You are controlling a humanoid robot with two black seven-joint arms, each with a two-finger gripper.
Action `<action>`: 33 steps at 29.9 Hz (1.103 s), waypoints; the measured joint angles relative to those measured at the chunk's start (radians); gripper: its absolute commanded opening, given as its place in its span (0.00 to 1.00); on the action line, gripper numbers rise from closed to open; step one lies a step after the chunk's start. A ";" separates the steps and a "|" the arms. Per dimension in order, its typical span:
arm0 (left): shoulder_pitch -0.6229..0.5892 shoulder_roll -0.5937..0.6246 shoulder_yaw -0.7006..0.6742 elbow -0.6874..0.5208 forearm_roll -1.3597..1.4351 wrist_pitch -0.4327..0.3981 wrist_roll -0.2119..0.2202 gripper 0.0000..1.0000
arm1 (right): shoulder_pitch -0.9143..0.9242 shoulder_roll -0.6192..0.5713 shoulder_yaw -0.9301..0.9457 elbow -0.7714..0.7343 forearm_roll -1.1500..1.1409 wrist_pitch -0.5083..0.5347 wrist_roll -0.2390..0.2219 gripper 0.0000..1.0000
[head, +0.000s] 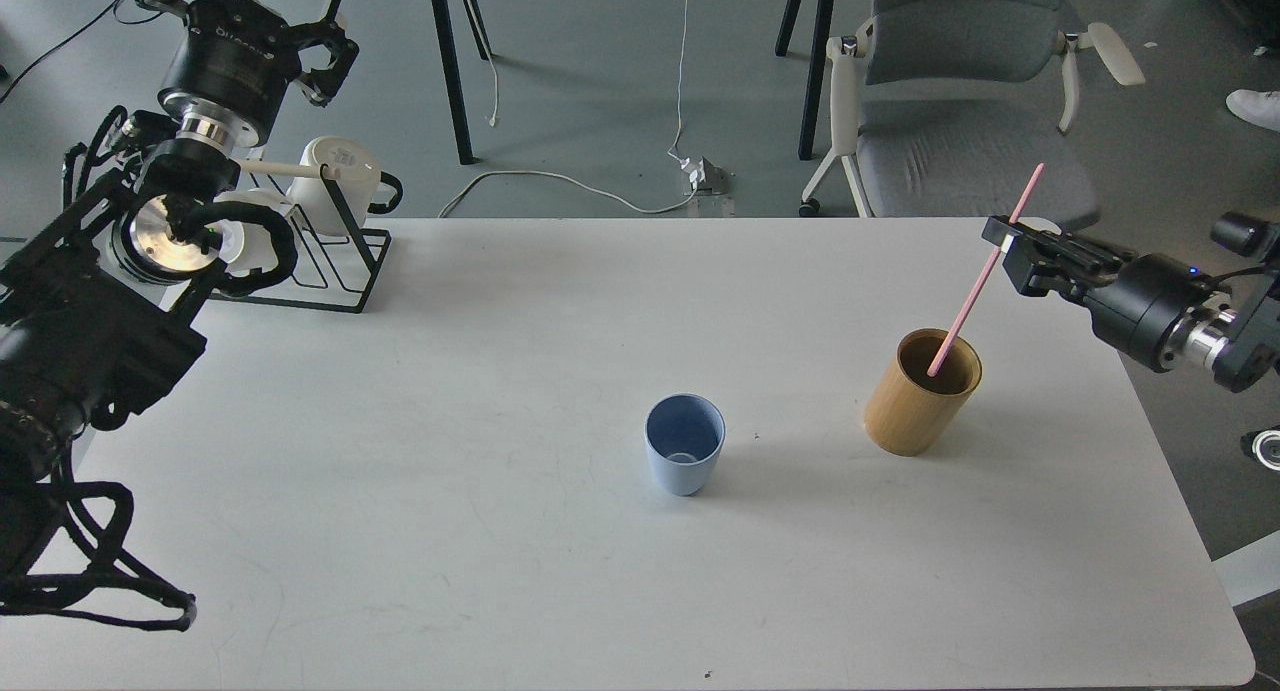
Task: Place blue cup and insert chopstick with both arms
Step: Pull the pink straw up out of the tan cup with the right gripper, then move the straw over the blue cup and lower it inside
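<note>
The light-blue cup (684, 456) stands upright and empty near the middle of the white table (500, 571). The pink chopstick (975, 281) is held by my right gripper (1003, 239), which is shut on its upper part above the table's right side. The stick slants down-left, and its lower tip is still just inside the mouth of the tan bamboo holder (920, 391). My left gripper (320, 31) is raised at the far left, above the mug rack, with its fingers apart and nothing in it.
A black wire mug rack (335, 261) with white mugs (335, 176) stands at the table's back left corner, partly behind my left arm. A grey chair (960, 101) stands beyond the table's far right edge.
</note>
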 measured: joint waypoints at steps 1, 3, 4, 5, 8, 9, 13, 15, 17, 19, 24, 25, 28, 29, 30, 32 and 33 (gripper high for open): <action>0.002 0.000 0.000 0.000 0.000 0.000 0.000 1.00 | 0.020 -0.014 0.006 0.012 0.001 0.001 0.000 0.00; 0.007 0.000 0.000 0.000 0.000 0.000 0.001 1.00 | 0.057 -0.028 0.031 0.036 0.003 0.002 0.000 0.00; 0.008 0.000 0.000 0.000 0.000 0.000 0.001 1.00 | 0.071 -0.029 0.043 0.047 0.004 0.003 0.000 0.00; 0.009 0.000 0.000 0.000 0.000 0.000 0.001 1.00 | 0.087 -0.029 0.055 0.057 0.005 0.006 -0.001 0.00; 0.009 0.000 0.000 0.000 0.000 0.000 0.001 1.00 | 0.129 -0.011 0.071 0.088 0.005 0.018 -0.005 0.00; 0.009 0.000 0.000 0.000 0.000 0.000 0.001 1.00 | 0.136 0.003 0.072 0.095 0.006 0.022 -0.005 0.00; 0.009 0.000 -0.001 -0.004 0.000 0.000 0.002 1.00 | 0.152 0.124 0.072 0.105 0.005 0.033 -0.007 0.00; 0.009 0.000 -0.001 -0.006 0.000 0.000 0.002 1.00 | 0.154 0.200 0.071 0.102 0.005 0.043 -0.008 0.00; 0.009 -0.001 -0.001 -0.006 -0.001 0.000 0.001 1.00 | 0.154 0.268 0.067 0.089 0.005 0.061 -0.013 0.00; 0.009 -0.002 -0.001 -0.007 0.000 0.000 0.001 1.00 | 0.147 0.336 0.062 0.063 0.002 0.078 -0.018 0.00; 0.008 -0.003 0.000 -0.007 0.000 0.000 0.004 1.00 | 0.140 0.479 -0.025 -0.037 -0.010 0.088 -0.017 0.00; 0.008 -0.003 0.000 -0.007 0.000 0.000 0.004 1.00 | 0.140 0.493 -0.039 -0.055 -0.011 0.088 -0.014 0.00; 0.009 -0.004 0.000 -0.005 0.001 0.000 0.004 1.00 | 0.128 0.519 -0.060 -0.089 -0.012 0.086 -0.004 0.00; 0.009 -0.005 0.000 -0.005 0.001 0.000 0.003 1.00 | 0.122 0.525 -0.063 -0.093 -0.012 0.086 -0.003 0.00; 0.009 -0.007 0.000 -0.005 0.001 0.000 0.002 1.00 | 0.115 0.532 -0.067 -0.095 -0.013 0.086 -0.002 0.00; 0.009 -0.009 0.000 -0.007 0.001 0.000 0.000 1.00 | 0.104 0.544 -0.076 -0.098 -0.019 0.086 -0.002 0.00; 0.007 -0.009 0.000 -0.007 0.001 0.000 -0.001 1.00 | 0.099 0.549 -0.082 -0.099 -0.026 0.086 -0.002 0.00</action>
